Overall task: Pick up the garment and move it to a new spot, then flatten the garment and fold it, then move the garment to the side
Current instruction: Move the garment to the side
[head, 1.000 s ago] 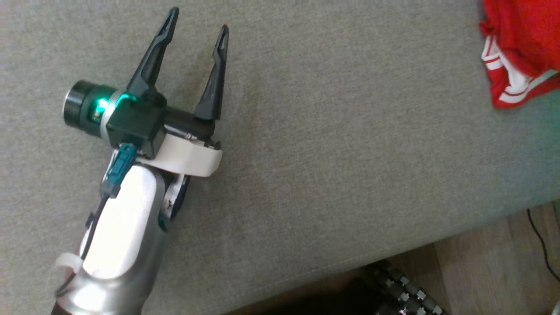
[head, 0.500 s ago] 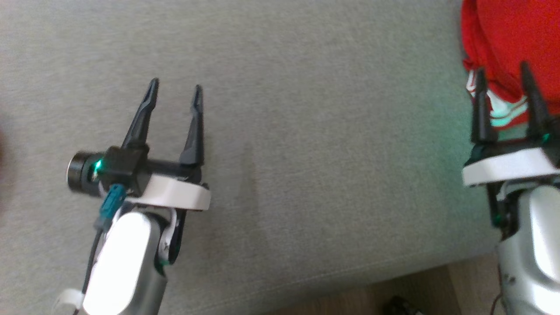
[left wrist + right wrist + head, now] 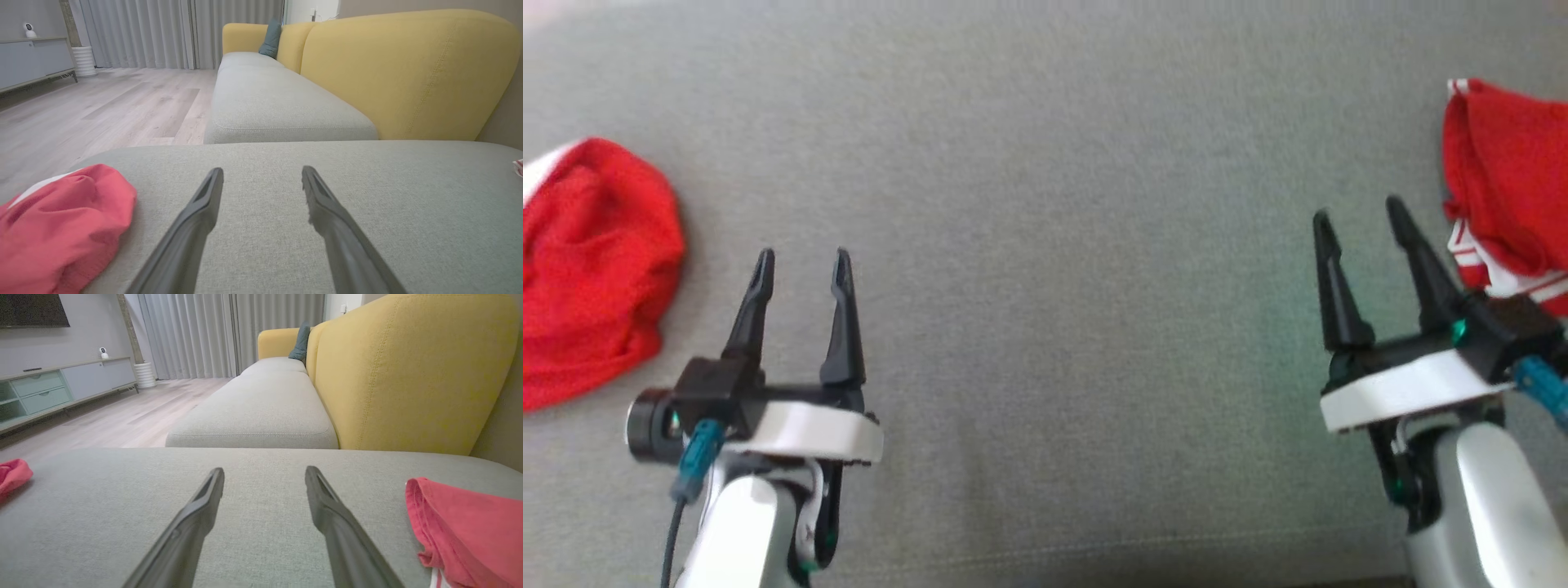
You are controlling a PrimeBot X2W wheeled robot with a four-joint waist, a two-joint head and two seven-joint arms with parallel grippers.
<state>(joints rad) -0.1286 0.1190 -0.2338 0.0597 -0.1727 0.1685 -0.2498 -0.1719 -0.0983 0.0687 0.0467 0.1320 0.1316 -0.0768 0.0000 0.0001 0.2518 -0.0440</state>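
1. Since a second ago the head camera has swung round, so its view now takes in both arms and a heap of red cloth at the far left.
2. At the left end of the grey cushion [image 3: 1062, 245] lies a red garment [image 3: 592, 261], bunched into a rounded heap with a white edge at its top.
3. Just right of it, and apart from it, the left gripper [image 3: 803, 257] hangs over bare cushion with its fingers spread and nothing between them.
4. A wide stretch of cushion separates the two grippers.
5. The right gripper [image 3: 1356, 210] is likewise spread and empty, with its fingers pointing away from the robot.
6. Close on its right lies a striped garment [image 3: 1503, 188], red with white bands, folded and cut off by the frame edge. The right wrist view shows a strip of cushion between finger and cloth. The head view is too blurred to tell whether the gripper's body touches it.
7. Beyond the cushion stand a yellow backrest [image 3: 408, 73], a wooden floor [image 3: 102, 110] and grey curtains [image 3: 188, 335].
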